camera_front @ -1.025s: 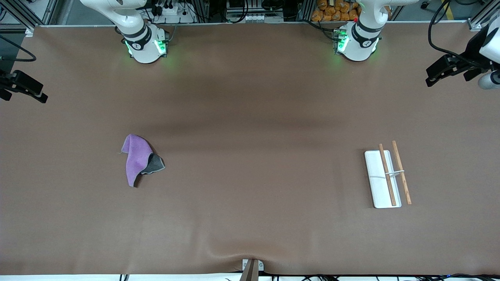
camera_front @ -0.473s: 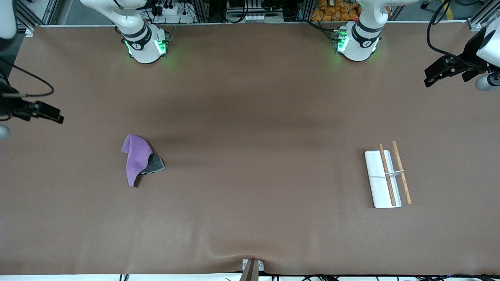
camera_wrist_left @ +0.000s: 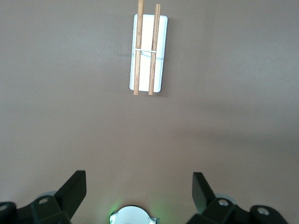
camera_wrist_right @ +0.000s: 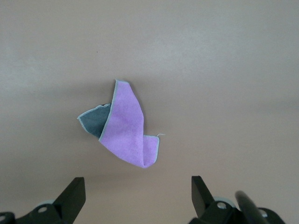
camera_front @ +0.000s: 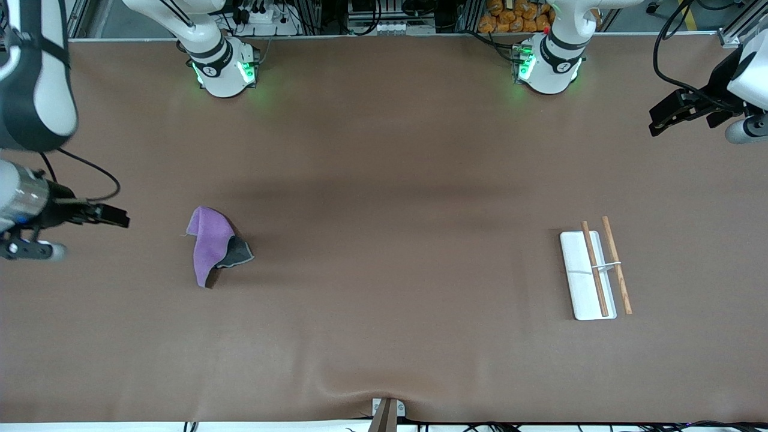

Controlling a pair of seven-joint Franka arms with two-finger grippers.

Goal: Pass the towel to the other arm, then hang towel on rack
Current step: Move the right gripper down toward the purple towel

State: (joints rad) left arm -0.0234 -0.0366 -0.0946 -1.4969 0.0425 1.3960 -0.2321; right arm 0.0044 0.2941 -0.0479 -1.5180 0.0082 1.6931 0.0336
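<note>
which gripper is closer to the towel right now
Right. The right gripper is up in the air, open, beside the towel at the right arm's end of the table. The left gripper, also open, waits at the left arm's end, by the rack.

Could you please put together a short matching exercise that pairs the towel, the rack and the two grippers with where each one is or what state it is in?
Things:
1. towel
2. rack
3. right gripper
4. left gripper

Descriptions:
A. white base, two wooden rods
B. open, beside the towel
C. crumpled, purple and dark grey
D. open, at the left arm's end of the table

Pairs: 1-C, 2-A, 3-B, 4-D
</note>
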